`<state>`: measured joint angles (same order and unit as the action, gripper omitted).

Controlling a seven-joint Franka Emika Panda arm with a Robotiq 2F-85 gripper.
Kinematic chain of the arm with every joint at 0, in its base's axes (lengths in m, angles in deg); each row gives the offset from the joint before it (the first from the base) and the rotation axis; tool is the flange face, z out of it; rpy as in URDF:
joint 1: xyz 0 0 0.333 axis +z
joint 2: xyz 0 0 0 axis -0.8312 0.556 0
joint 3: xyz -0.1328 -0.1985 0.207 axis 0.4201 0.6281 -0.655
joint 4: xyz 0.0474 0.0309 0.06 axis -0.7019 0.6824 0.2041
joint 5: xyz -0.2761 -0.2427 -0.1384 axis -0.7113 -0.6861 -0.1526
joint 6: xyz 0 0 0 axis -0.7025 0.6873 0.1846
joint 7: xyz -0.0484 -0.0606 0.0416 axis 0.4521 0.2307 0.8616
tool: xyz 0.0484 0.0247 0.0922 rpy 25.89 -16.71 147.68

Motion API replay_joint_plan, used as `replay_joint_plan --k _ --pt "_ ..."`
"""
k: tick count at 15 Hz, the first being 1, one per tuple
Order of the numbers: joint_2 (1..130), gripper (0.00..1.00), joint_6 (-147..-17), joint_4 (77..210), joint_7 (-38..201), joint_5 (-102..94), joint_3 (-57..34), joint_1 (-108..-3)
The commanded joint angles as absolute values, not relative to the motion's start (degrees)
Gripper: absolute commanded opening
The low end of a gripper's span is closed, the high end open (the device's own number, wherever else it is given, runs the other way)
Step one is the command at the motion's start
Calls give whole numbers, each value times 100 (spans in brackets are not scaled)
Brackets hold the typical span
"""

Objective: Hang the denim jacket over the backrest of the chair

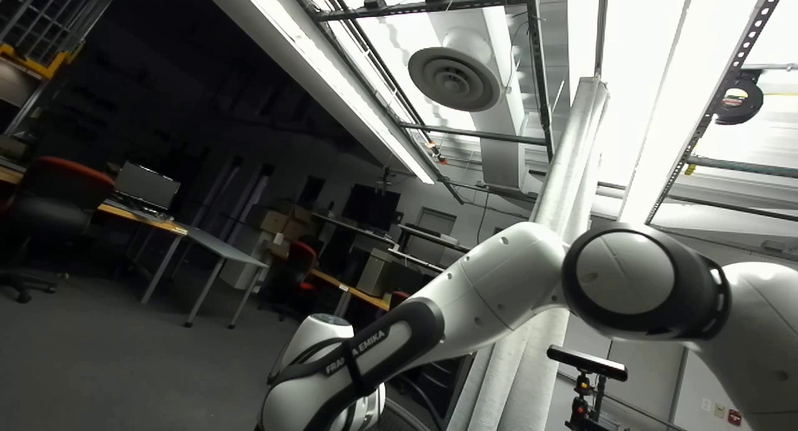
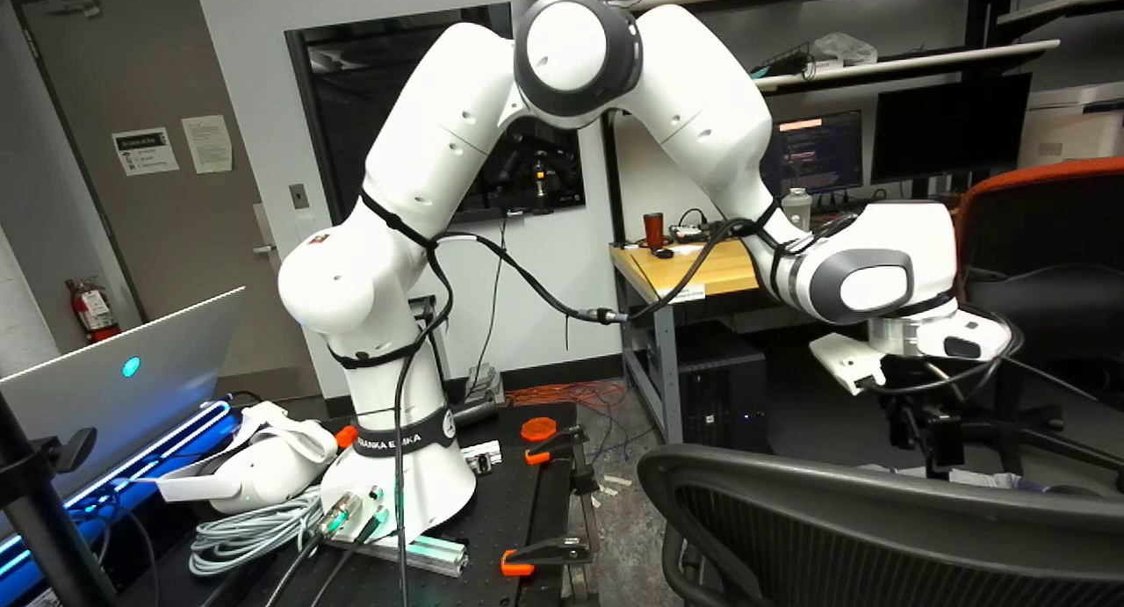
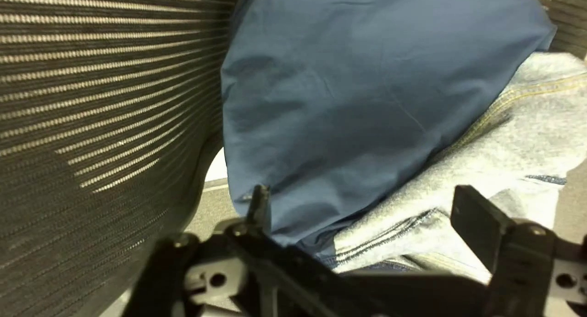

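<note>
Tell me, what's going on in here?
A robot arm is set to hang a denim jacket over a chair back. Its gripper is open above the jacket, with nothing visibly clamped. The jacket lies bunched beside the chair back, not draped over it, so the hanging remains to be done.

In the wrist view, the denim jacket (image 3: 380,119) lies rumpled, smooth blue at 1 o'clock, pale with yellow stitches at 3. Just beside it, at 9 o'clock, stands the stripy mesh backrest (image 3: 96,106) of the dark chair (image 2: 878,541).
</note>
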<state>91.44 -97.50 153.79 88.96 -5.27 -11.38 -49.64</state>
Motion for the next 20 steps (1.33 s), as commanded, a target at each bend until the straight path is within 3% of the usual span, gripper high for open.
replay_joint_plan --k 1,4,5,11,20 --pt "10021 100 -9743 14197 9160 -610 -944 -4744" --pt "10394 100 -9586 13598 9146 -509 -992 -4749" --pt "10031 100 -9725 14186 9026 -508 -1034 -4803" --pt "10460 100 -9766 13762 9155 -601 -872 -4689" --pt "12193 100 -9142 11660 9624 -649 -308 -4547"
